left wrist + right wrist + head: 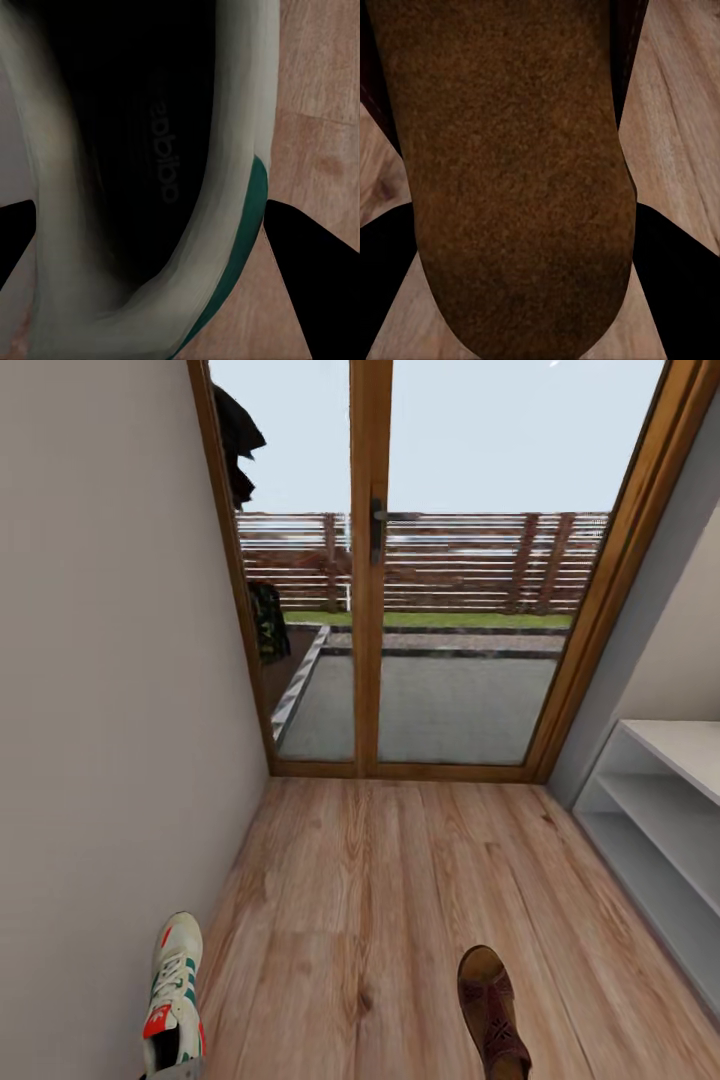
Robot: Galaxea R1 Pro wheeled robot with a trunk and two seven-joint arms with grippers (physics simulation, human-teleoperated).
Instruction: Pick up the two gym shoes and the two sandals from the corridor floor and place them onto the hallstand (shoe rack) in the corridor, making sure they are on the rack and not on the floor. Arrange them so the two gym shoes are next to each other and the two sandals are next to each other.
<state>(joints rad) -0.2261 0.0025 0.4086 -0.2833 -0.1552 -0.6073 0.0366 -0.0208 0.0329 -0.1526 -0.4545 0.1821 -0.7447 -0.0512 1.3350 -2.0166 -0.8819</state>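
Left gripper (150,247): fingers flank the gym shoe (173,1000); grasping it.
Right gripper (521,255): fingers flank the sandal (493,1010); grasping it.
Floor (380,880): open planks ahead.
Shoe rack (660,810): along right edge.

The heel of the white lace-up gym shoe with green stripes (172,1000) is cut off by the head view's lower edge, as is the dark brown leather sandal (492,1015). The pale grey hallstand (672,830) is cropped at the right edge.

Both grippers are holding footwear: the left gripper (150,247) is straddling a shoe heel, and the right gripper (521,255) a sandal heel.
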